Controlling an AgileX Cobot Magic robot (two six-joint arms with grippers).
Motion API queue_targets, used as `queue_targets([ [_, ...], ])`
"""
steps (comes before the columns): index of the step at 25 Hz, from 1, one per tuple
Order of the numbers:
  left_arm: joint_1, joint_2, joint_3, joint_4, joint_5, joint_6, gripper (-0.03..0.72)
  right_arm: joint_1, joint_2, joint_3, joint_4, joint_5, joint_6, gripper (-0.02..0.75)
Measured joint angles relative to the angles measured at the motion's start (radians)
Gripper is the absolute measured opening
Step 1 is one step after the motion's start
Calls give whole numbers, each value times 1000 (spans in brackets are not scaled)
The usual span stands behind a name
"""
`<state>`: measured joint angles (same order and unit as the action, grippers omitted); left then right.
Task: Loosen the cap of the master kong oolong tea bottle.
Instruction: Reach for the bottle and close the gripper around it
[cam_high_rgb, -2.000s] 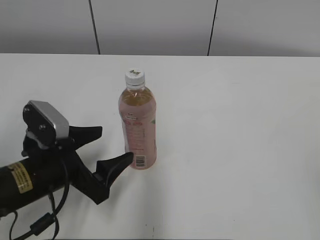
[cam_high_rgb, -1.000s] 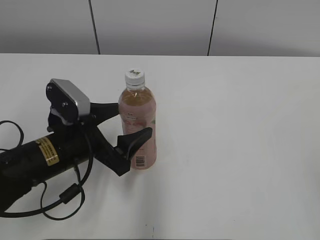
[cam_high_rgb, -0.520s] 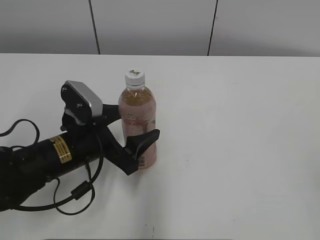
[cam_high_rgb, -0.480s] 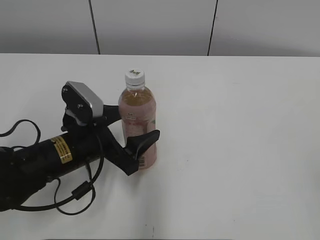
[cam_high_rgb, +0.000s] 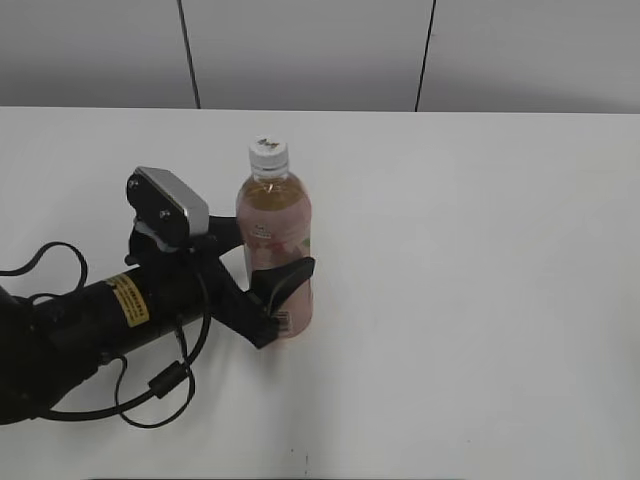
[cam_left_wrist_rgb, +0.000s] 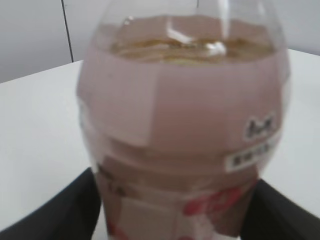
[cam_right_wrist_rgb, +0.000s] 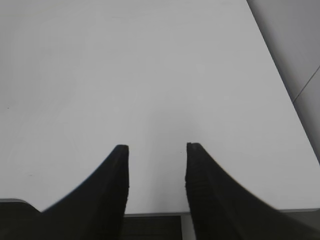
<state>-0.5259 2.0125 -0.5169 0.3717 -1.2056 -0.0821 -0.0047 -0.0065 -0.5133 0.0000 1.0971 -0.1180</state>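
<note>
The bottle (cam_high_rgb: 274, 252) stands upright just left of centre in the exterior view, its base on the white table (cam_high_rgb: 470, 250) and its long axis vertical. The white cap (cam_high_rgb: 268, 152) sits on the neck at the top, pointing toward the upper edge of the frame, with a small dark mark on its top face. Amber tea fills the bottle to the shoulder; a pale pink label with red print wraps the body.

The left gripper (cam_high_rgb: 262, 262) reaches in from the lower left of the frame and brackets the bottle's lower half. One black finger (cam_high_rgb: 285, 282) crosses the front of the label, just above the barcode; the other passes behind the bottle on its left side. The jaws are drawn in to the width of the body and appear to press on it from both sides. The cap lies well above the gripper, free of it.

In the left wrist view the bottle (cam_left_wrist_rgb: 182, 125) fills the frame, blurred by closeness, with the two dark fingers (cam_left_wrist_rgb: 60, 210) showing at the lower left and lower right corners beside the label.

In the right wrist view the right gripper (cam_right_wrist_rgb: 156, 150) hangs above bare table, its two black fingers (cam_right_wrist_rgb: 116, 175) parted by a clear gap, with nothing between them.
</note>
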Motion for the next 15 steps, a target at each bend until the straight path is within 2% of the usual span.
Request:
queue_targets([
  [5, -3, 3, 0, -7, -3, -4, 392, 0, 0, 0, 0, 0, 0, 294],
  [12, -3, 3, 0, 12, -3, -4, 370, 0, 4, -8, 17, 0, -2, 294],
  [15, -2, 3, 0, 23, -3, -4, 370, 0, 78, -23, 41, -1, -30, 294],
])
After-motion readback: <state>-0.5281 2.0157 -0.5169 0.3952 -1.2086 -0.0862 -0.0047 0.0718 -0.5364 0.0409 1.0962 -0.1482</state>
